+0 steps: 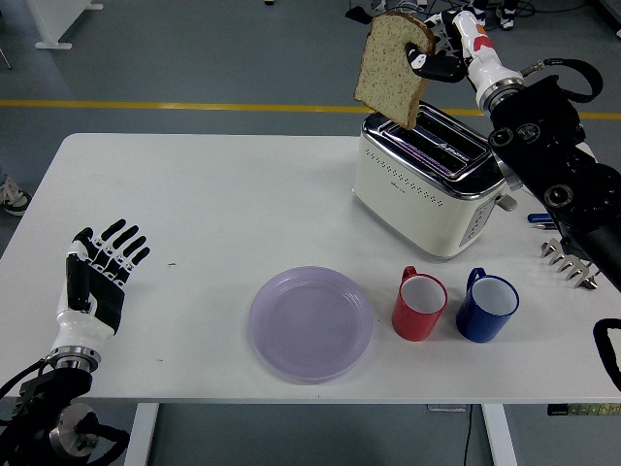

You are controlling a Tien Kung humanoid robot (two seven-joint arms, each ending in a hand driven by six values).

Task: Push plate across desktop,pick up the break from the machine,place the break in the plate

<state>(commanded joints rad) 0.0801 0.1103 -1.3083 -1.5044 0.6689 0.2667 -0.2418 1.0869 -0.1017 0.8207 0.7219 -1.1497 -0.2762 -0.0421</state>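
Observation:
My right hand is shut on a slice of brown bread and holds it in the air just above the cream toaster at the back right of the table. The slice hangs upright, its lower corner close to the toaster's slots. A pale purple plate lies empty near the table's front edge, left of the cups. My left hand is held open above the table's left front, fingers spread.
A red cup and a blue cup stand side by side right of the plate, in front of the toaster. Small metal objects lie at the right edge under my right arm.

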